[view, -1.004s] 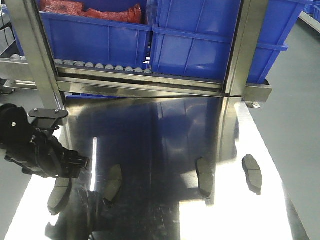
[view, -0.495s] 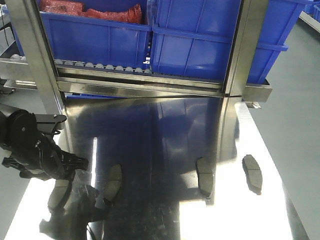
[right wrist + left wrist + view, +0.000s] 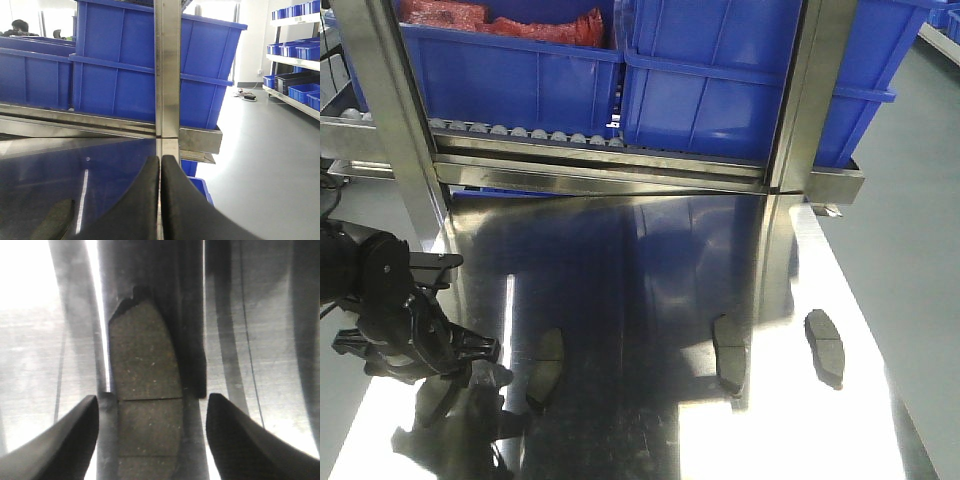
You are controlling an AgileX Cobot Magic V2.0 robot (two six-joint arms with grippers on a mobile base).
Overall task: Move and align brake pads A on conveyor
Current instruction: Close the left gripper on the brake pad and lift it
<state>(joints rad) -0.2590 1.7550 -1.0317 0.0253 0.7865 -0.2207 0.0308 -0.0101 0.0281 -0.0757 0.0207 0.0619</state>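
Brake pad A (image 3: pixel 145 355) sits within spread, released left gripper (image 3: pixel 152 399); right gripper (image 3: pixel 160 160) clenched, empty.

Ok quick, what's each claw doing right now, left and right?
Left claw: open, straddling a brake pad, not gripping it.
Right claw: closed, holding nothing.

The left end effector (image 3: pixel 472 362) hangs over the leftmost brake pad A (image 3: pixel 432 402) on the steel tabletop (image 3: pixel 640 280).

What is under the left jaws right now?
One brake pad, lying lengthwise on the shiny steel tabletop between the open jaws. Its near end runs out of the wrist view.
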